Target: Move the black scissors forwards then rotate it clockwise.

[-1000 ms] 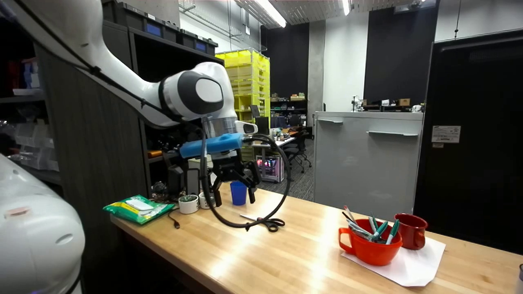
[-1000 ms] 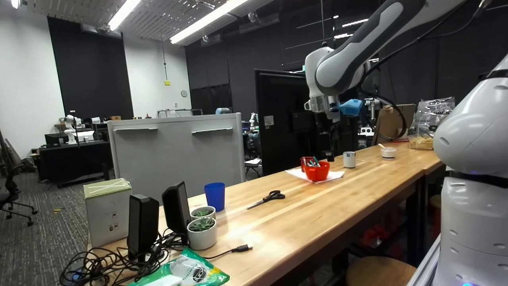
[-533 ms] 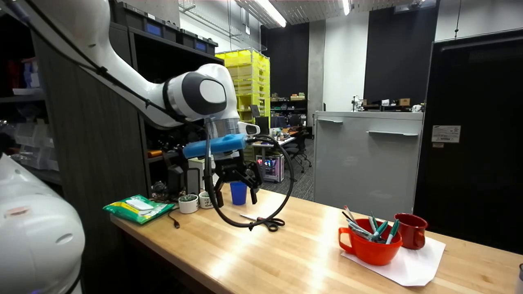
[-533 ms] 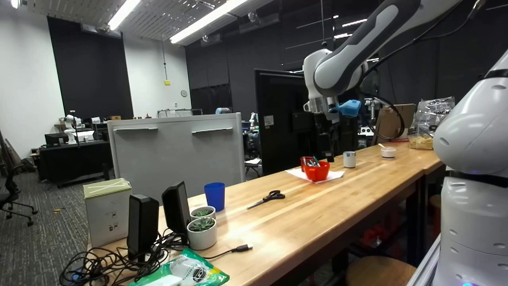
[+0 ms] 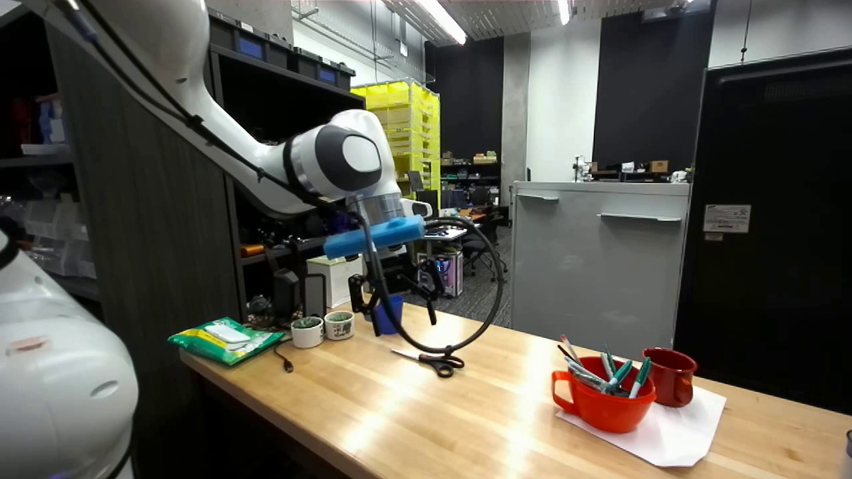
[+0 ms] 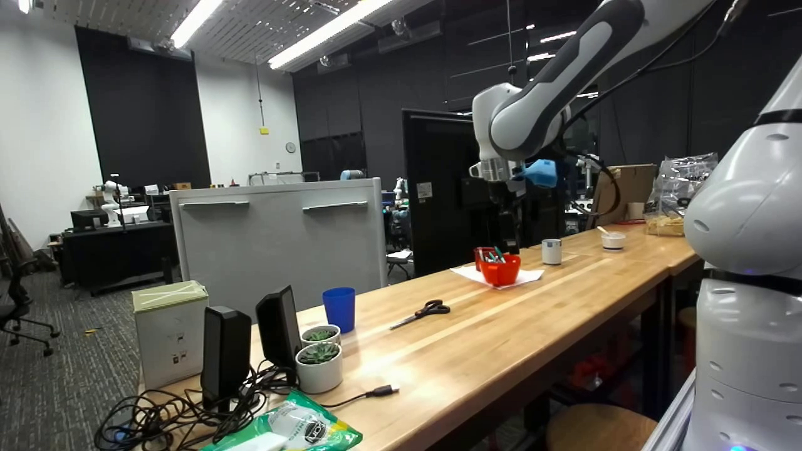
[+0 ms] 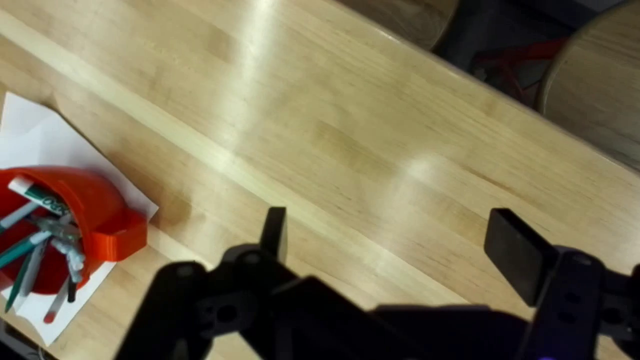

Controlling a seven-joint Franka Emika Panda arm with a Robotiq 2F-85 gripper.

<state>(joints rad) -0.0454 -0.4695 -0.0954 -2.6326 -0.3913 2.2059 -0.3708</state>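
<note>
Above the wooden table [image 6: 476, 338], our fingers [image 7: 520, 256] stand spread wide, holding nothing. Well apart from them, the black scissors [image 6: 423, 311] lie flat between red bowl [image 6: 502, 276] and blue cup [image 6: 339, 311], nearer the cup. We expect them light and stiff, the blades [image 6: 404, 322] slippery; we'd grip the looped handles [image 6: 430, 309], just behind the blades.

Ceiling lights [image 6: 329, 32] burn white at the top of both exterior views, while glare streaks the wooden tabletop [image 5: 459, 426] and deep shadow pools beneath it; in the wrist view, the gripper [image 7: 387, 235] looms dark and soft-focused along the bottom edge.
</note>
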